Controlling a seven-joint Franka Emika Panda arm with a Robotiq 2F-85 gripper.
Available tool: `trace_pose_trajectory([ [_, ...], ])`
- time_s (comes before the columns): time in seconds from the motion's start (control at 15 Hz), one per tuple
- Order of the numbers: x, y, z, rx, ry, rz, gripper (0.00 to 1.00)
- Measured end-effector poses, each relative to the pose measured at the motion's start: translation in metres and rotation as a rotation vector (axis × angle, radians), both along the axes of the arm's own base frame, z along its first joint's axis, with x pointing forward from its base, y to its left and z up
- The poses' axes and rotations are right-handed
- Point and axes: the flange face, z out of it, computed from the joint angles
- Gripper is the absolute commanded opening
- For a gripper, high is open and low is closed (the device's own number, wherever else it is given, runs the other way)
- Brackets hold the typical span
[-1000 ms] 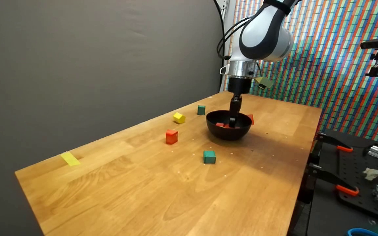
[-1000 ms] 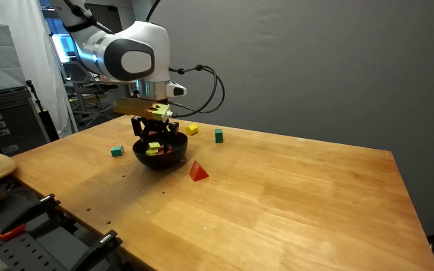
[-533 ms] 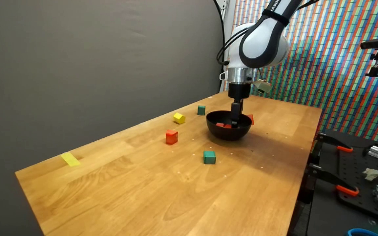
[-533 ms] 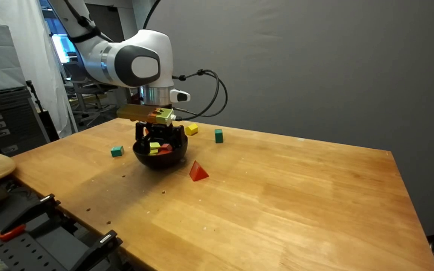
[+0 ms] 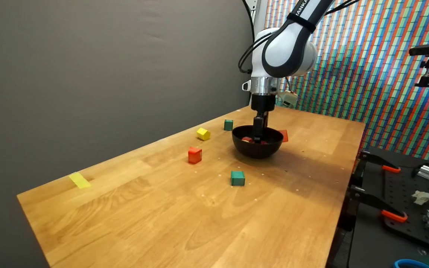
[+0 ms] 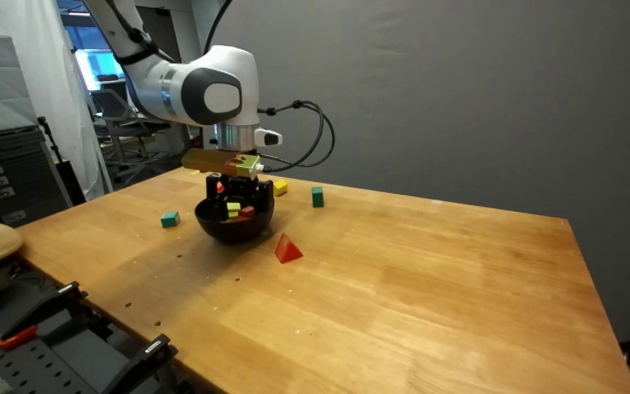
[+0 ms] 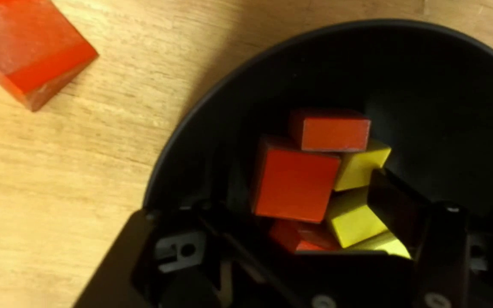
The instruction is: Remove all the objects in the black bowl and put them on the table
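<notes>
The black bowl (image 5: 255,150) stands on the wooden table (image 6: 430,284). Inside it, in the wrist view, lie a red block (image 7: 298,186), a smaller red block (image 7: 335,133), further red pieces (image 7: 304,237) low in the pile and several yellow blocks (image 7: 357,220). My gripper (image 6: 242,212) reaches down into the bowl, its jaws wide apart on either side of the pile. One finger (image 7: 394,205) lies against or just over the yellow blocks; contact cannot be told. A dark gap separates the opposite finger from the red block. Part of the pile is hidden behind the gripper.
On the table around the bowl are a red block (image 5: 194,155), a yellow block (image 5: 203,134), a green block (image 5: 238,178), another green block (image 5: 228,125) and a red pyramid (image 6: 287,250). Clamps (image 6: 143,364) sit beside the table's edge.
My gripper has sunk deeper into the bowl and its jaws have spread. It has then shifted sideways, and the bowl has slid slightly along with it. Blocks on the table have not moved.
</notes>
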Motion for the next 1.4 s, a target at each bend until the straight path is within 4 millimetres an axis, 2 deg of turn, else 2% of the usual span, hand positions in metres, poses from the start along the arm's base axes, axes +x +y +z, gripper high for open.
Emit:
trace_pose_trajectory([
  [0.07, 0.0, 0.002, 0.0, 0.0, 0.0, 0.001, 0.42],
  [0.4, 0.0, 0.009, -0.002, -0.002, 0.002, 0.003, 0.07],
  [0.53, -0.001, 0.009, -0.002, -0.003, 0.0, -0.001, 0.02],
  [0.67, -0.002, 0.009, -0.003, -0.006, -0.005, -0.006, 0.01],
  [0.8, -0.002, 0.011, -0.004, -0.011, -0.008, -0.012, 0.1],
  [0.87, -0.002, 0.012, -0.004, -0.016, -0.009, -0.012, 0.31],
  [0.93, -0.003, 0.013, -0.004, -0.02, -0.008, -0.012, 0.31],
  [1.0, -0.003, 0.014, -0.004, -0.022, -0.007, -0.014, 0.36],
  [1.2, -0.005, 0.015, -0.003, -0.029, -0.007, -0.021, 0.61],
  [1.4, -0.005, 0.01, 0.01, -0.037, -0.023, -0.043, 0.83],
])
